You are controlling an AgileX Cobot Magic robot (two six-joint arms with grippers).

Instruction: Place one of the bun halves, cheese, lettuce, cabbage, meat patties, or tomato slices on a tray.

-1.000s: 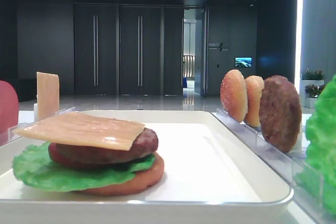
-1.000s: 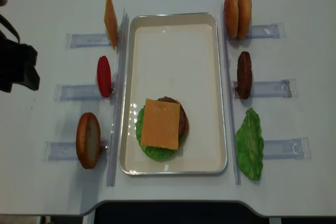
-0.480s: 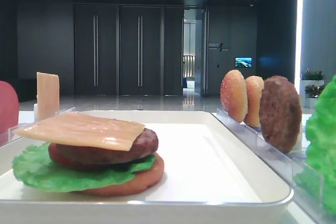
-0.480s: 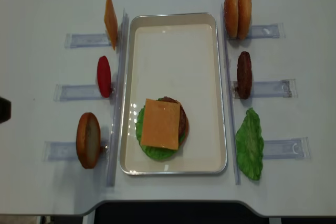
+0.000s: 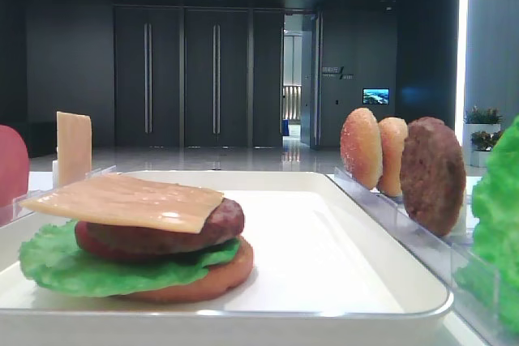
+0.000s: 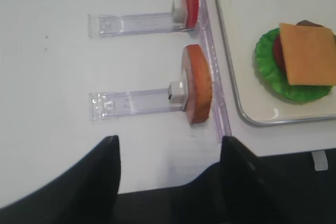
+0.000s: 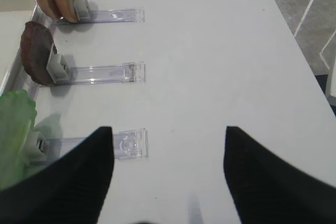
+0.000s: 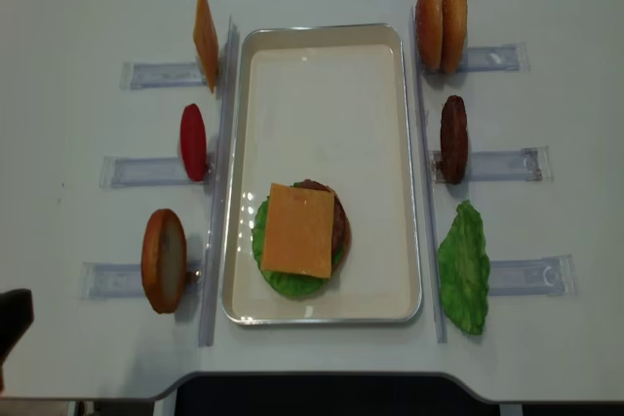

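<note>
On the white tray a stack sits with a cheese slice on top. Spare pieces stand upright in clear racks for easy pinching. The left gripper, wide open and empty, hovers near the racked bun half; the right gripper also gapes empty.

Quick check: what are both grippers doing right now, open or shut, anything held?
Left gripper: open, holding nothing, above the table edge near the racked bun half.
Right gripper: open, holding nothing, over bare table beside the lettuce.

The right gripper had two broad matte black fingers with finely ribbed surfaces; the left gripper showed the same black, tapering fingers.
</note>
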